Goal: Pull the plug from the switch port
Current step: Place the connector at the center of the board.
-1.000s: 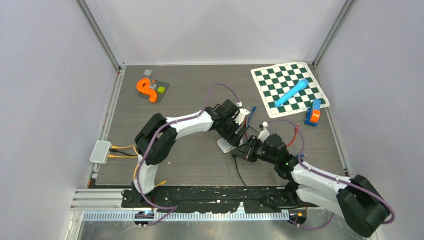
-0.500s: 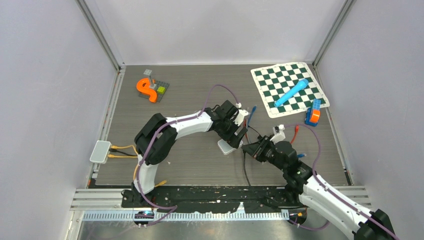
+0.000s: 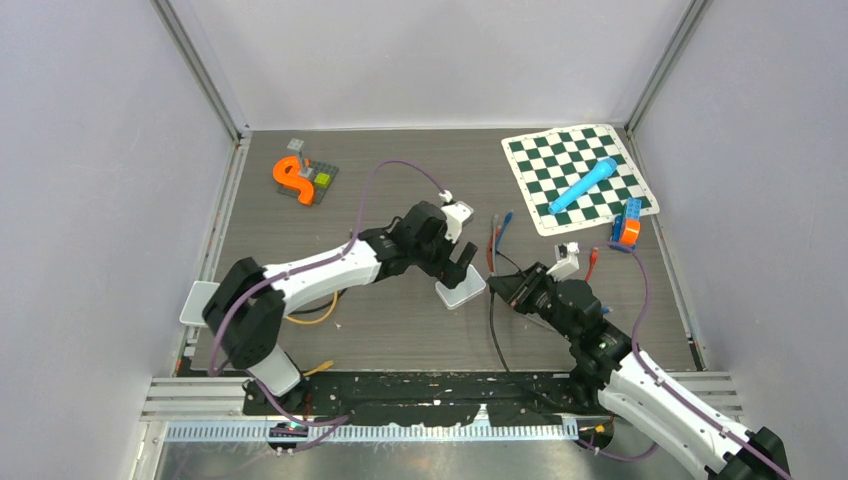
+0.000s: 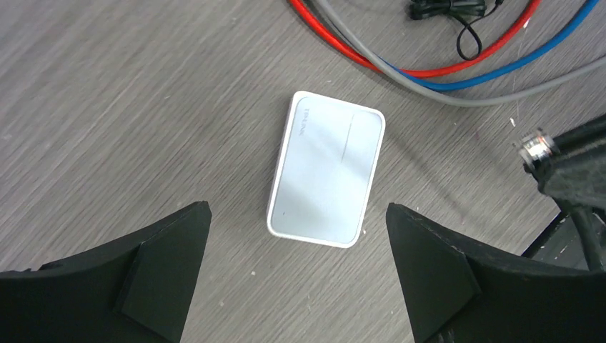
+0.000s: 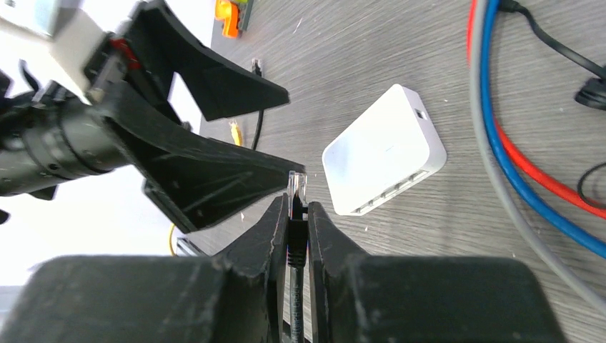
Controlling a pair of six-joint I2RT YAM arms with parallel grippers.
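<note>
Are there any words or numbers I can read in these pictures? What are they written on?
On the white switch: a short line of grey print near one corner, too small to read.
No other words, numbers or signs show anywhere, not even on the checkered mat.

I find open desk (image 3: 390, 320) to the left of and nearer than the switch (image 4: 326, 176), where a tool could pass freely, but the red, blue and grey cables (image 4: 429, 72) crowd its far-right side, and the right tool (image 3: 503, 289), clamped on the plug (image 5: 296, 184), sits just beside its right edge, closing that approach.
</note>
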